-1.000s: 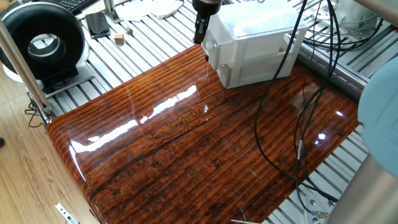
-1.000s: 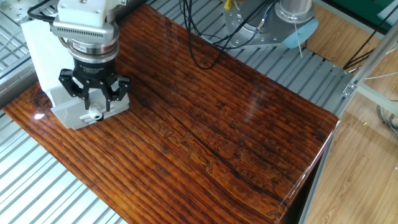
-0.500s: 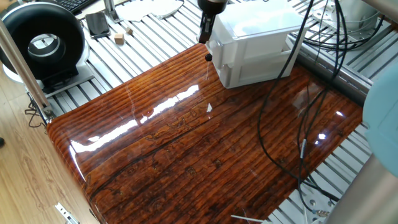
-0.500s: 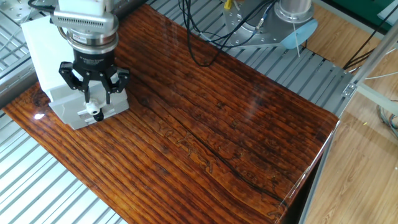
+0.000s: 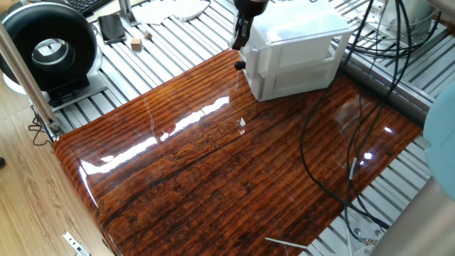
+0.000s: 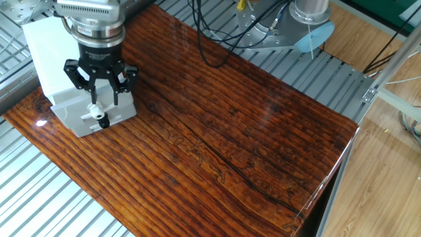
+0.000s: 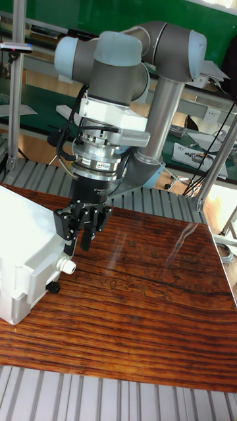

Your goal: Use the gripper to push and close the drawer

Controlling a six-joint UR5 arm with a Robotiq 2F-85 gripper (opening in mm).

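Observation:
The white cabinet [image 6: 49,59] stands at one end of the glossy wooden table [image 6: 217,131]. Its top drawer [image 7: 41,253] has a small white knob [image 7: 66,265] and looks nearly flush with the cabinet front. Below it is a lower front with a dark knob [image 7: 52,287]. My black gripper [image 7: 77,245] points down right at the drawer front, its fingertips just above the white knob. In the other fixed view the gripper [image 6: 104,92] is open, with nothing held between its fingers. In one fixed view the gripper [image 5: 240,39] hangs at the cabinet's left face [image 5: 250,67].
Black cables [image 5: 334,128] hang over the table beside the cabinet. A round black device [image 5: 48,50], small blocks and a keyboard lie on the slatted metal bench past the table's end. The arm's base [image 6: 309,13] stands at the far side.
The gripper has moved toward the cabinet, and the drawer front with its white knob has slid inward with it. The cables have swung slightly.

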